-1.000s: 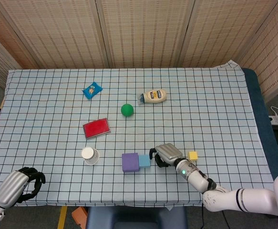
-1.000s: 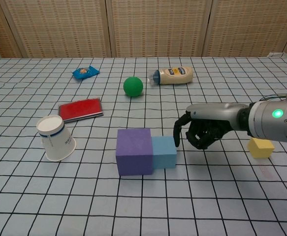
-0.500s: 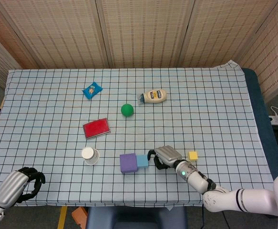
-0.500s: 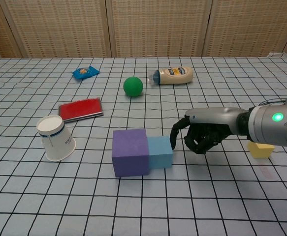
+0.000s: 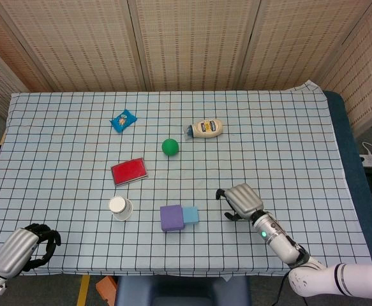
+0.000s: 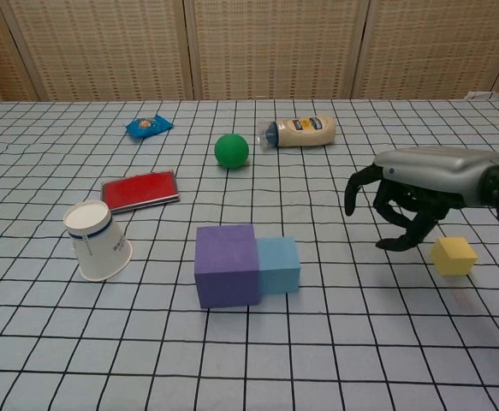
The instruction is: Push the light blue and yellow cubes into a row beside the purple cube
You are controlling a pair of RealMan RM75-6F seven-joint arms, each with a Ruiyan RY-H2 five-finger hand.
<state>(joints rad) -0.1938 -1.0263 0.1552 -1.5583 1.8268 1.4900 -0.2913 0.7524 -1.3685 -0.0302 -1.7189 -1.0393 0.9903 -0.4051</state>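
The purple cube (image 5: 171, 218) (image 6: 226, 265) sits near the table's front, with the light blue cube (image 5: 191, 215) (image 6: 278, 265) touching its right side. Further right, the small yellow cube (image 6: 453, 255) lies alone; the head view does not show it, as my right hand covers it. My right hand (image 5: 242, 200) (image 6: 416, 191) hovers above the cloth between the light blue and yellow cubes, fingers hanging down, loosely bent and apart, holding nothing. My left hand (image 5: 25, 247) stays at the front left corner with its fingers curled in.
A paper cup (image 6: 98, 241) stands upside down left of the purple cube. A red flat case (image 6: 139, 190), a green ball (image 6: 231, 150), a mayonnaise bottle (image 6: 300, 131) and a blue snack packet (image 6: 149, 126) lie further back on the checked cloth (image 5: 288, 146).
The right hand nudged the light blue and purple cubes slightly left, then drew back to the right, lifted off the cloth and loosened its fingers. The left hand has not moved.
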